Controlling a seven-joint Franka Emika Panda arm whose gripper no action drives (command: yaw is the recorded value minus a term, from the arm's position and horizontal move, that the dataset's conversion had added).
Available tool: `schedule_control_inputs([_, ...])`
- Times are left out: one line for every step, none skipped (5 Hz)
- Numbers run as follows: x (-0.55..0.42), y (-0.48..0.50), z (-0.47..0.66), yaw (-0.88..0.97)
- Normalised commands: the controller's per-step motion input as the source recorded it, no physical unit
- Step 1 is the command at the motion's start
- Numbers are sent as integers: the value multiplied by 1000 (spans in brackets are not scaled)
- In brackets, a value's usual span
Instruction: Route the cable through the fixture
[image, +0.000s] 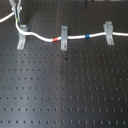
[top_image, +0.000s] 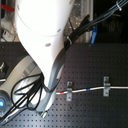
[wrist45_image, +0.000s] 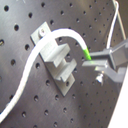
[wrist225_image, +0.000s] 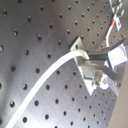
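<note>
On the black perforated board (image: 65, 90), three grey metal clips are seen in a row in the first exterior view. The white cable (image: 75, 38) is laid through the middle clip (image: 64, 38) and through the clip (image: 108, 33) at the first exterior view's right. A red band (image: 53, 39) is seen on the cable just beside the middle clip, and a blue band (image: 87, 36) lies between the middle clip and that other clip. At the first exterior view's left, the cable rises over the third clip, the fixture (image: 22, 36), and is held up by the gripper (image: 18, 12) above it. In the first wrist view, the cable is seen to pass over the top of the fixture (wrist45_image: 57, 56), but it cannot be told whether it sits in the slot. The green mark (wrist45_image: 87, 53) of the cable is clamped between the fingers (wrist45_image: 107, 57), so the gripper is closed on the cable. In the second exterior view, the fixture is hidden behind the white arm (top_image: 42, 35), and only the other two clips are shown.
</note>
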Motion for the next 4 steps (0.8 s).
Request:
schedule_control_inputs([-275,-79,-1,0])
schedule_control_inputs([-370,-84,-223,0])
schedule_control_inputs([-117,-10,2,0])
schedule_control_inputs([-349,4,5,-71])
